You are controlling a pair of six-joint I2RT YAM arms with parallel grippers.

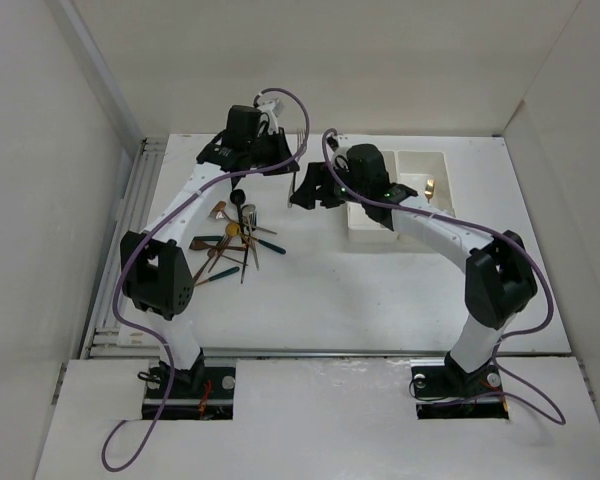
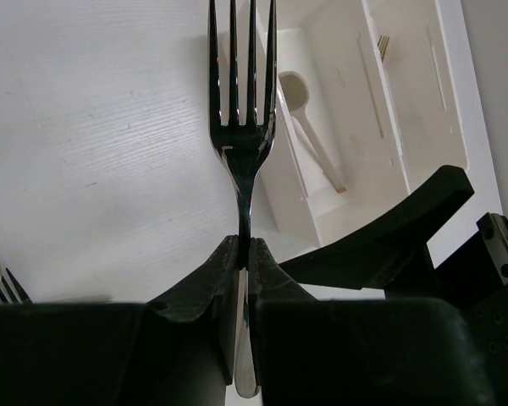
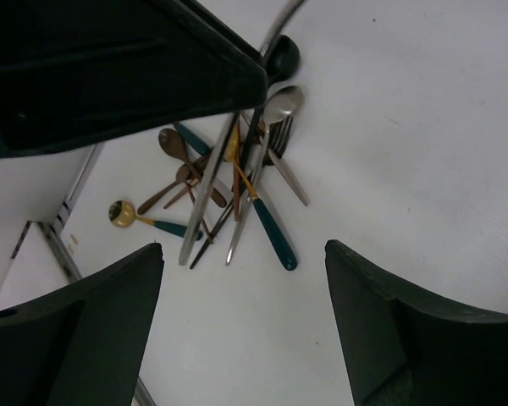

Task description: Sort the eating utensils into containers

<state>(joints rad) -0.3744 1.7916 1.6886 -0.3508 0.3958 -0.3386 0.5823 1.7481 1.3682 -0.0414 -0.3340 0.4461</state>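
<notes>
Pinching silver fork [image 2: 241, 93] at its narrow neck, left gripper [image 2: 244, 254] holds it just beside the containers [image 2: 416, 110]: light, stiff, slick, probably prone to pivoting; right gripper [image 3: 244, 254] gapes beside the fork's handle.

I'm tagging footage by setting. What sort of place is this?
Probably a robotics lab cell: white walls enclose a white table, two robot arms are bolted at its edge, and utensils lie piled near a tray.
</notes>
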